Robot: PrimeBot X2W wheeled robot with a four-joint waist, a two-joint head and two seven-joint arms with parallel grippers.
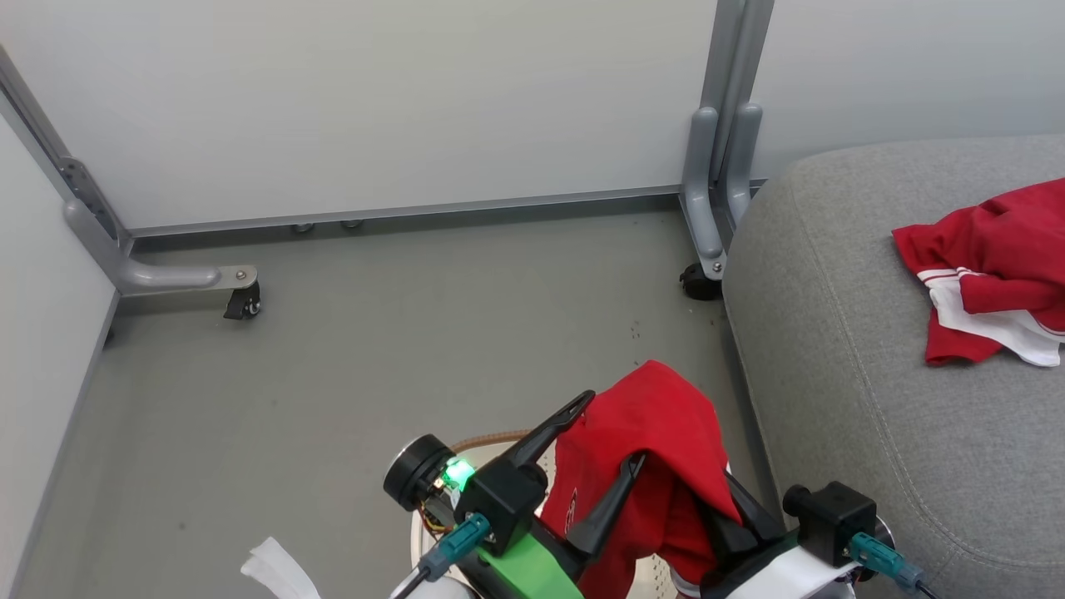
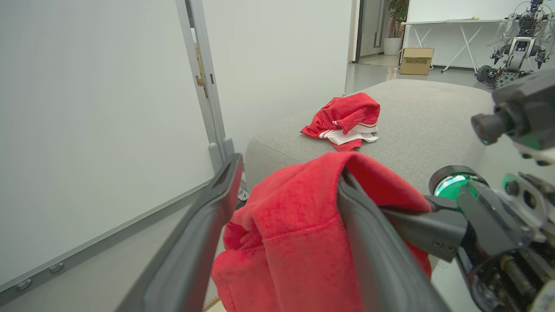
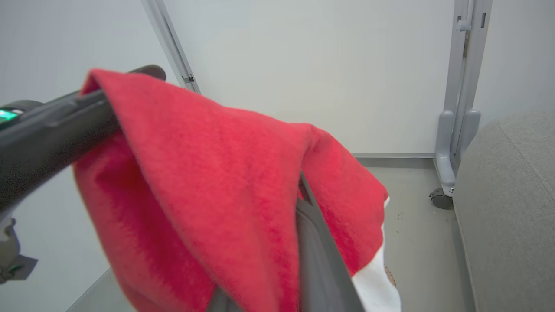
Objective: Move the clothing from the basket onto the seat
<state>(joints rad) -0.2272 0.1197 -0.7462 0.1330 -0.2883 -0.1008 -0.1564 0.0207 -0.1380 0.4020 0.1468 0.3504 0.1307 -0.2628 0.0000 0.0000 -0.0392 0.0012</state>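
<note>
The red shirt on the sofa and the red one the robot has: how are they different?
The seat shirt lies crumpled on the grey seat; the lifted shirt hangs in a peak above the basket. The seat shirt touches no tool; the lifted shirt is pinched in the right tool and draped over the open left tool. Both are bright red with white parts.

Right end effector (image 3: pixel 305 208) tips are buried in the raised garment (image 1: pixel 657 433), contact not visible. Basket (image 1: pixel 491 438) below it mostly covered, only a sliver of rim showing. Lettering (image 1: pixel 571 507) beside left end effector (image 1: pixel 611 430) too small to read. Far garment (image 1: pixel 990 249) and seat (image 1: pixel 832 374) clipped at frame edge.
</note>
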